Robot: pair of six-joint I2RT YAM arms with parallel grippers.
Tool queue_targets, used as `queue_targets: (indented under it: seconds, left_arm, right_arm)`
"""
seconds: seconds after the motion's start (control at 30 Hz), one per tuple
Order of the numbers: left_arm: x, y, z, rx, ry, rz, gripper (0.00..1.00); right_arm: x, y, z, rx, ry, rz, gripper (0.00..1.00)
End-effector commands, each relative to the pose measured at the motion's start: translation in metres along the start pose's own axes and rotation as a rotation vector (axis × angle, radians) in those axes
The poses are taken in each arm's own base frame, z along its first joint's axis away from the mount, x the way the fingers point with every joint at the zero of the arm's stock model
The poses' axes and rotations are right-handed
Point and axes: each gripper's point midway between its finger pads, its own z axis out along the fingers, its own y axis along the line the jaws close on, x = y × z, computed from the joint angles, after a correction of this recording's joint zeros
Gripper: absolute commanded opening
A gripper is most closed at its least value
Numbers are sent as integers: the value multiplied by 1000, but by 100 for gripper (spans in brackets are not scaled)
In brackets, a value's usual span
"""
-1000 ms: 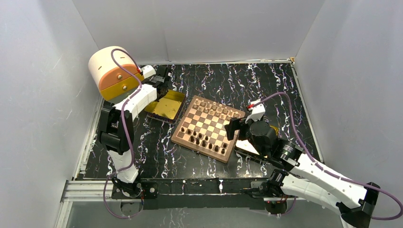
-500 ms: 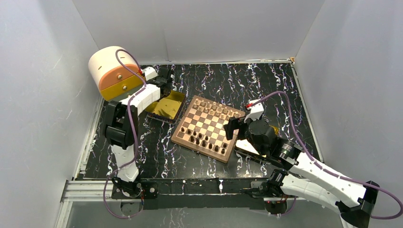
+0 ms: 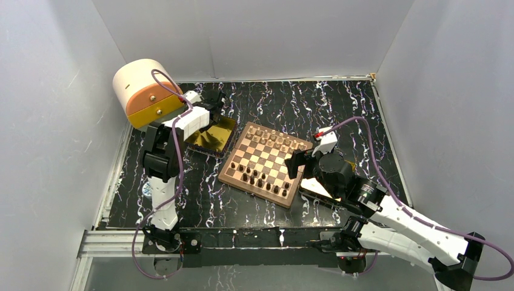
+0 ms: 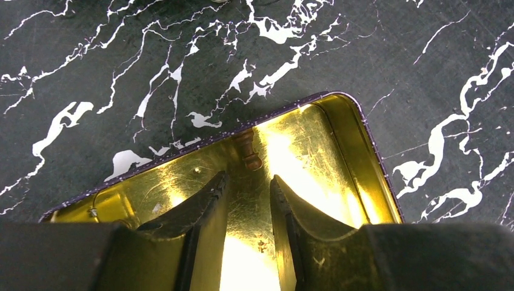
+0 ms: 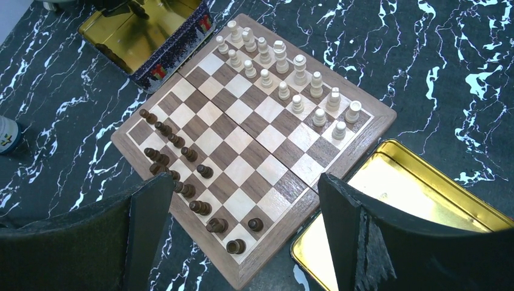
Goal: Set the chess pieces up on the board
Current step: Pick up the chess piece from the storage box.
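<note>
At the left wrist view's centre, a brown chess piece lies against the gold tin wall. The left gripper, parted and empty, should straddle it squarely before closing.

Pale grey walls close off the back, left and right of the frame; no windows are visible. The table top is black with white marble veining and evenly lit. A metal rail runs along the lower edge. A cream-and-orange drawer box stands at upper left.
</note>
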Motion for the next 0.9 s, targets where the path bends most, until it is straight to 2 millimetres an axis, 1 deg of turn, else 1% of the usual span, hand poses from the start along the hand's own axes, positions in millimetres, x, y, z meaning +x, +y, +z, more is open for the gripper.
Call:
queue_targets:
  seconds: [0.0, 0.27, 0.4, 0.6, 0.7, 0.87]
  left_arm:
    - [-18, -1, 3, -33, -73, -85, 29]
    - [-11, 4, 15, -70, -80, -98, 27]
    - [-9, 4, 21, -80, -78, -93, 30]
    - [-7, 6, 27, -93, -79, -90, 30]
    - [-5, 7, 28, -97, -77, -88, 26]
    - [-4, 7, 27, -95, -73, -90, 18]
  right_arm:
    - [-34, 10, -7, -38, -97, 55, 99]
    - [-33, 8, -7, -29, -97, 50, 99]
    - [-33, 8, -7, -29, -101, 51, 99]
    - [-33, 7, -7, -24, -101, 46, 99]
    - [-33, 6, -7, -21, -102, 47, 99]
    - [-32, 6, -6, -18, -102, 44, 99]
